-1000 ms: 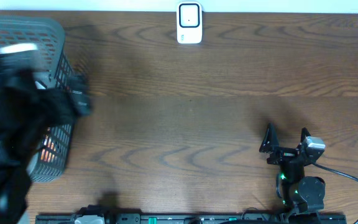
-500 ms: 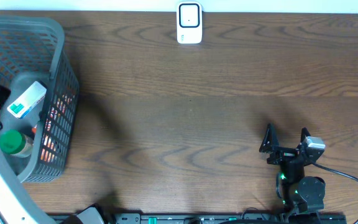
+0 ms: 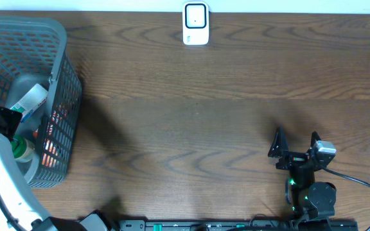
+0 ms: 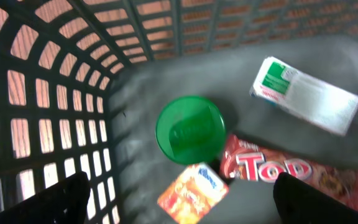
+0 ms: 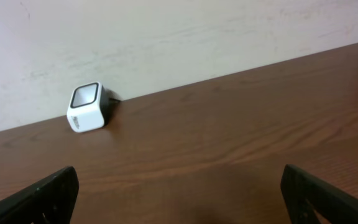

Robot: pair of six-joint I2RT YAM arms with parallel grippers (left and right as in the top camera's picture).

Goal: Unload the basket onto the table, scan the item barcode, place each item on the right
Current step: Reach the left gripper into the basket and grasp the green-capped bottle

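Basket [image 3: 63,70] of grey plastic mesh sits at the far left corner of the desk [image 3: 204,96]. Four items lie on its floor. A jar with a round green lid [image 4: 189,129] stands near the basket's near end. A white box [image 4: 306,96] with a green printed end lies flat a little apart from the jar. A red snack packet [image 4: 291,174] lies just beside the lid. A small orange packet [image 4: 192,193] touches both the lid's edge and the red packet's end.

At the middle of the far edge stands a white scanner [image 3: 196,24], its window facing up and a dark cable running off behind it. The wood between basket and scanner is bare. From above, the left arm's white link covers the near left part of the basket.

Inside the basket, the left hand [image 4: 188,200] hangs above the items with its fingers spread wide, over the green lid and the orange packet. It grasps nothing and neither finger shows contact with any item. By the near edge, toward the right corner, the right hand [image 3: 295,141] rests released, its fingers wide apart and empty, pointing across the desk toward the scanner.
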